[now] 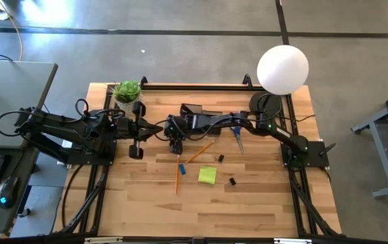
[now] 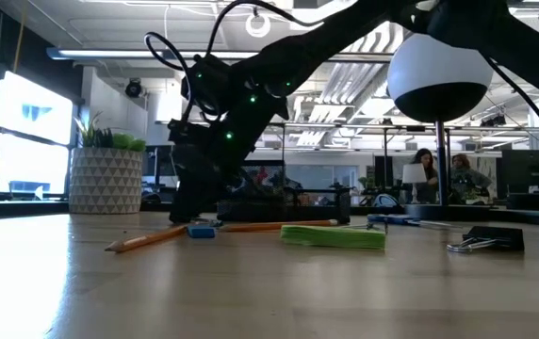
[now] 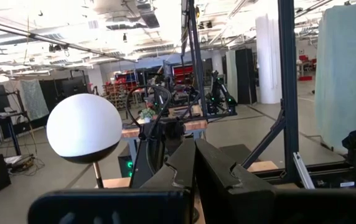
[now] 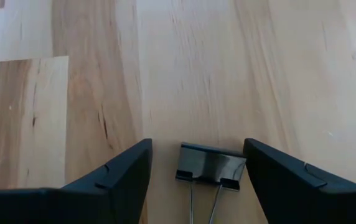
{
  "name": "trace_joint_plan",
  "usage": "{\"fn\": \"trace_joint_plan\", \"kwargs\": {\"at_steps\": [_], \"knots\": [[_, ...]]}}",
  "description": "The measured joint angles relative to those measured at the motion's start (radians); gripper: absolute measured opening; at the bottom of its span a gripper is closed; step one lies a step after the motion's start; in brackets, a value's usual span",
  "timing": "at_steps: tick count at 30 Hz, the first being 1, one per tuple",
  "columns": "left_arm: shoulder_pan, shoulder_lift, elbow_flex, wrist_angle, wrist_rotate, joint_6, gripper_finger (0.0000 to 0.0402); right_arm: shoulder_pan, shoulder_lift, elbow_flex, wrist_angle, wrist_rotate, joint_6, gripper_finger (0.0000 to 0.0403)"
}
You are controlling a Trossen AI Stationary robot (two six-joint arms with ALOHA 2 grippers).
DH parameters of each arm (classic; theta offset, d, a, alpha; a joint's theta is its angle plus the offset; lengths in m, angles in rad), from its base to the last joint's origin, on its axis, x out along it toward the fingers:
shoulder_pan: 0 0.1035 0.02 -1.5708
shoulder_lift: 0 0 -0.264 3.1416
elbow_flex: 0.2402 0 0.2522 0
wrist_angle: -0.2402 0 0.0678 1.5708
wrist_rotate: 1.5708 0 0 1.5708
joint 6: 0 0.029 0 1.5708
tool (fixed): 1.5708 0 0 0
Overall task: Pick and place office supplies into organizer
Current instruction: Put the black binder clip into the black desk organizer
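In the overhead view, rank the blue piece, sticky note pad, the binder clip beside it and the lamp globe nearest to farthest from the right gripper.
From the right gripper:
1. blue piece, by the orange pencil.
2. sticky note pad, mid-table.
3. binder clip, just past the pad.
4. lamp globe, over the far corner.

high: overhead, straight down | low: tabletop level — both share sticky pad [image 1: 207,175] | wrists: forward, close
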Motion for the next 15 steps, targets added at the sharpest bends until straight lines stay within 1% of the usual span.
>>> {"fn": "trace_joint_plan", "kwargs": {"at_steps": [5, 7, 10, 15], "knots": [[0.0, 0.0, 0.0, 0.0, 0.0, 0.0, 0.0001, 0.001, -0.001, 0.0, -0.01, 0.002, 0.03, 0.0248], [0.0, 0.0, 0.0, 0.0, 0.0, 0.0, 0.0001, 0.002, -0.002, 0.0, -0.017, 0.004, 0.043, 0.0242], [0.0, 0.0, 0.0, 0.0, 0.0, 0.0, 0.0001, 0.009, -0.002, 0.001, -0.027, 0.011, 0.045, 0.0218], [0.0, 0.0, 0.0, 0.0, 0.0, 0.0, 0.0001, 0.019, -0.01, -0.001, -0.04, 0.026, 0.019, 0.0158]]}}
